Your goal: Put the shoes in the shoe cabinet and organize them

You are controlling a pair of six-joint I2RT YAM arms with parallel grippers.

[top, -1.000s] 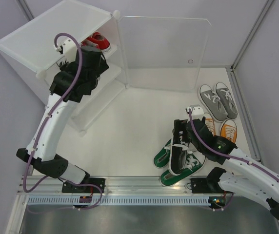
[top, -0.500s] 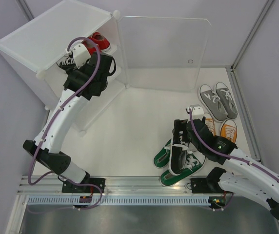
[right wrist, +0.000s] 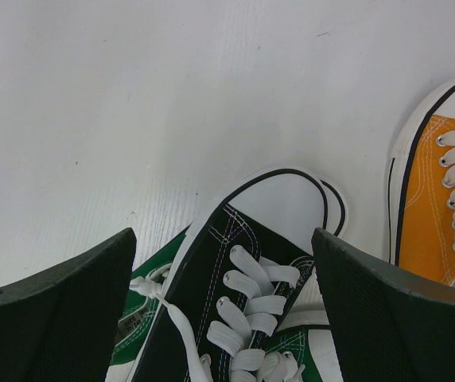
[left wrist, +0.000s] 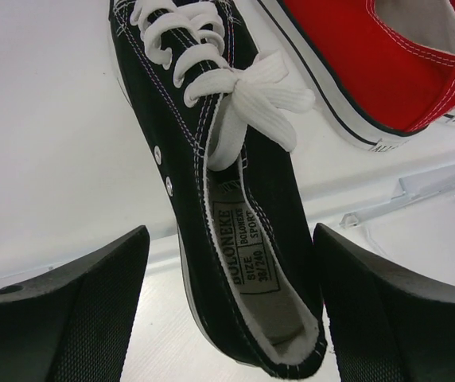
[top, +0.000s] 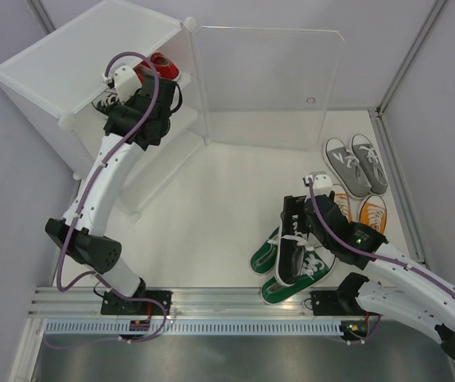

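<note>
shoe cabinet stands at the far left corner of the tabletop, door panel swung open. left gripper is inside it, jaws spread and straddling a black shoe that lies on a shelf just beside a red shoe; no pad is seen pressing on the canvas. judged step: seating this black shoe next to the red. to do it well, keep it parallel to the red one, leave room for its mate, and draw the jaws straight back so they do not catch the loose lace or the heel. towards the near edge, right of centre, the right gripper hangs wide open over the second black shoe, which lies across the green shoes; a grip at mid-body and a straight lift should spare the green pair a shove. count: red, two; black, two, one shelved and one on the tabletop; green, two; orange shoes, two, one partly hidden by the arm; grey shoes, two, near the right edge.
</note>
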